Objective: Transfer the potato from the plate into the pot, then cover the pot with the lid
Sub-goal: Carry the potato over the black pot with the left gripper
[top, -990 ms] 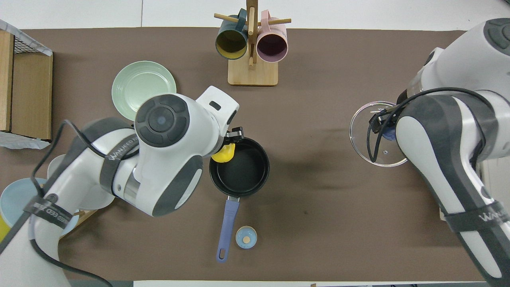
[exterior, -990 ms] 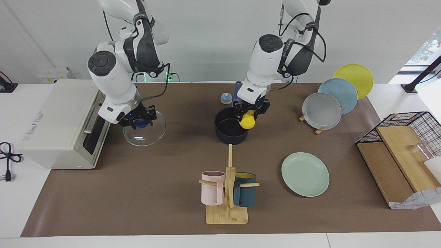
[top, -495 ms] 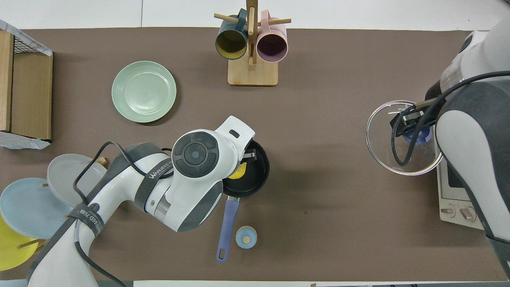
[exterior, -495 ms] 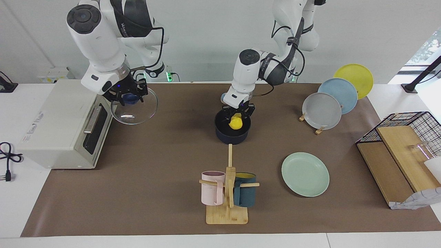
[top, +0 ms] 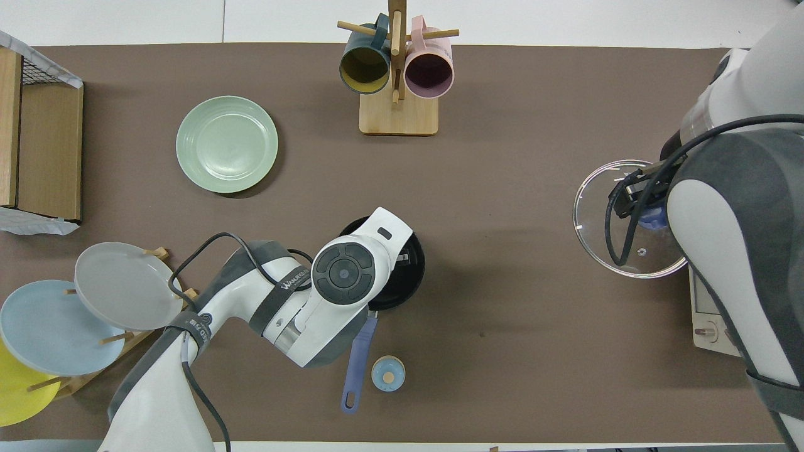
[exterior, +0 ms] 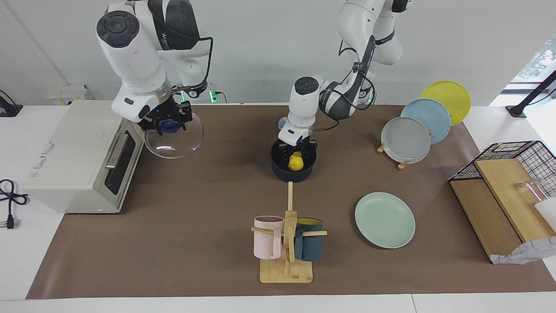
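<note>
The yellow potato (exterior: pixel 296 163) is low inside the dark navy pot (exterior: pixel 292 173), with my left gripper (exterior: pixel 296 156) reaching down into the pot and shut on it. In the overhead view the left arm hides the potato; only part of the pot (top: pixel 416 276) and its blue handle (top: pixel 357 364) show. The mint-green plate (exterior: pixel 385 220) lies bare, farther from the robots than the pot, and also shows in the overhead view (top: pixel 227 144). My right gripper (exterior: pixel 168 124) is shut on the blue knob of the glass lid (exterior: pixel 174 142), holding it up over the mat beside the toaster oven; the lid also shows in the overhead view (top: pixel 619 220).
A small blue-topped bell (top: pixel 387 374) sits beside the pot's handle. A wooden mug rack (exterior: pixel 286 243) stands farther out. Grey, blue and yellow upright plates (exterior: pixel 406 140) and a wire basket (exterior: pixel 512 174) are at the left arm's end; a toaster oven (exterior: pixel 74 152) is at the right arm's end.
My left gripper carried the potato from the pot's rim to over its middle and lowered it inside. My right gripper raised the lid higher and still holds it.
</note>
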`<state>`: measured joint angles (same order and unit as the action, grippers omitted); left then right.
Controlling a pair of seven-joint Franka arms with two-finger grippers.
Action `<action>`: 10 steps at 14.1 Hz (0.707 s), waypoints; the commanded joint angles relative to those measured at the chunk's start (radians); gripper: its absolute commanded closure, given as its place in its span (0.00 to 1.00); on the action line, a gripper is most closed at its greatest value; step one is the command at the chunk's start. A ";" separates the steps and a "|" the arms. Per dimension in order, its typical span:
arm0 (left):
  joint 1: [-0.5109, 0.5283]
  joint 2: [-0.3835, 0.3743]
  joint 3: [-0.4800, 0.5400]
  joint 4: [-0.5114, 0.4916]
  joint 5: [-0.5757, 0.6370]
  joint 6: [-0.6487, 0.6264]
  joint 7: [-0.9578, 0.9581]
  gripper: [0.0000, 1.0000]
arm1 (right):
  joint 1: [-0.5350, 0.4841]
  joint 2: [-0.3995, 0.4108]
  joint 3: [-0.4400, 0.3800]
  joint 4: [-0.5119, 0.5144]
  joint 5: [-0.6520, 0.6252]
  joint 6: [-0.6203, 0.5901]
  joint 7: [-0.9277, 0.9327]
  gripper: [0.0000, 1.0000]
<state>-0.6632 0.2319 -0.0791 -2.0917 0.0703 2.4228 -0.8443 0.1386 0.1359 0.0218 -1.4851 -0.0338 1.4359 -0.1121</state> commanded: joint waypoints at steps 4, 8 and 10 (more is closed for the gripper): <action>-0.029 -0.002 0.019 -0.011 0.040 0.009 -0.006 0.54 | -0.004 -0.006 0.006 0.000 -0.017 0.012 0.005 1.00; 0.028 -0.065 0.019 0.108 0.036 -0.230 0.063 0.00 | -0.002 -0.006 0.007 -0.001 -0.012 0.023 0.014 1.00; 0.094 -0.080 0.016 0.246 -0.021 -0.418 0.163 0.00 | 0.025 -0.005 0.012 -0.024 -0.009 0.067 0.054 1.00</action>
<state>-0.6277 0.1825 -0.0621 -1.9560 0.0827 2.1695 -0.7713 0.1431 0.1361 0.0230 -1.4877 -0.0339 1.4591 -0.1039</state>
